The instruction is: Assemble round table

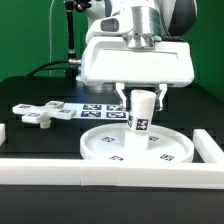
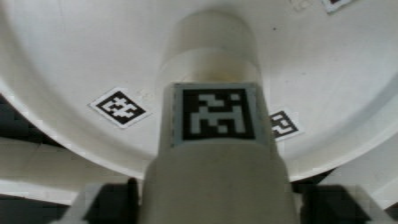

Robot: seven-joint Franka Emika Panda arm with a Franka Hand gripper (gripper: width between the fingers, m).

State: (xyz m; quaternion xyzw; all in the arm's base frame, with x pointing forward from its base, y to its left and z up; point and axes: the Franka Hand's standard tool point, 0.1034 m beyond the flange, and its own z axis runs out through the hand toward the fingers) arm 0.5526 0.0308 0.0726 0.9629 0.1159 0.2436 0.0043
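1. Leg [image 1: 141,112]: a short white cylinder with a square marker on its side. It is held upright over the middle of the disc top [image 1: 92,148], lower end at or just above the top of the disc's raised middle post. Whether they touch cannot be told.
2. Fingers [image 1: 123,96]: clasped on the upper part of the leg, one on each side. In the wrist view the leg [image 2: 217,140] fills the space between them.
3. Disc top: large, rimmed and marker-tagged. It lies flat on the black tabletop [image 1: 40,142], just behind the front border bar [image 1: 100,176].
4. Cross-shaped base [image 1: 40,114]: lies flat toward the exterior view's left, well apart from the disc and untouched. The marker board [image 1: 100,108] lies behind.
5. Handling, as a judgement: the leg looks light, rigid and smooth, so it may twist or slip in a side grip. A hold high on the barrel, square to its axis, leaves the lower end free to seat.
6. The disc is unclamped and may turn or slide under a pushing load.
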